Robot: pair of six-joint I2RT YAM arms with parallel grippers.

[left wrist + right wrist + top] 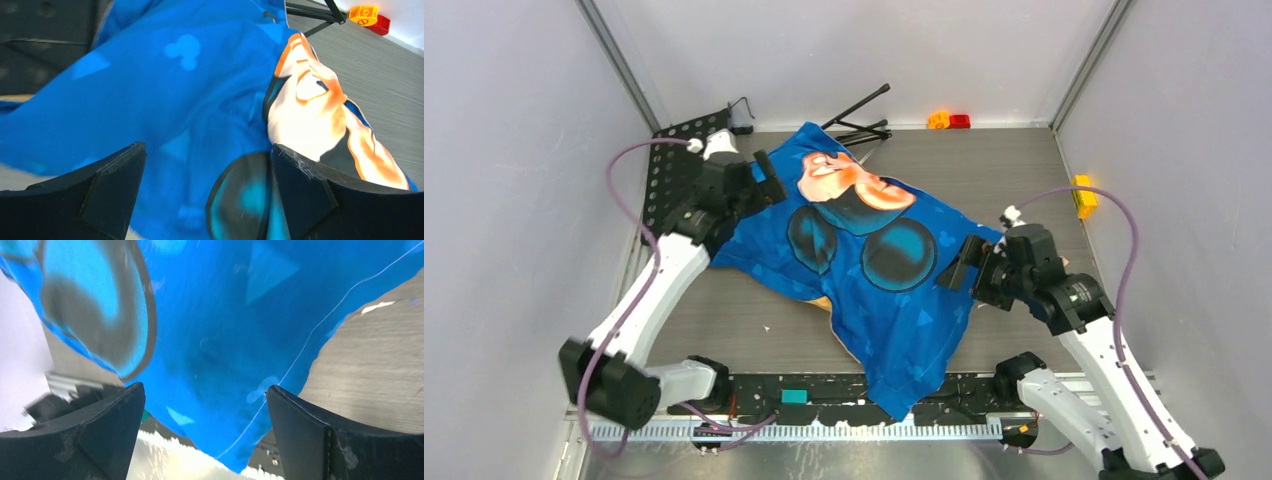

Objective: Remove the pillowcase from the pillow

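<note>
The blue pillowcase (874,270) with the mouse print lies spread over the middle of the table, and one corner hangs over the near edge. A thin orange-yellow strip (824,302) shows under its near left edge. The white pillow is hidden under the fabric. My left gripper (769,180) is open at the case's far left edge; in the left wrist view (207,150) the blue cloth (190,100) lies between and beyond its jaws. My right gripper (959,265) is open at the case's right edge, over its blue hem (225,365) in the right wrist view (205,390).
A black folded stand (864,120) lies at the back, with orange and red bricks (949,121) beside it. A yellow brick (1082,195) sits at the right wall. A black perforated plate (674,170) is at the left. A green block (795,396) sits on the near rail.
</note>
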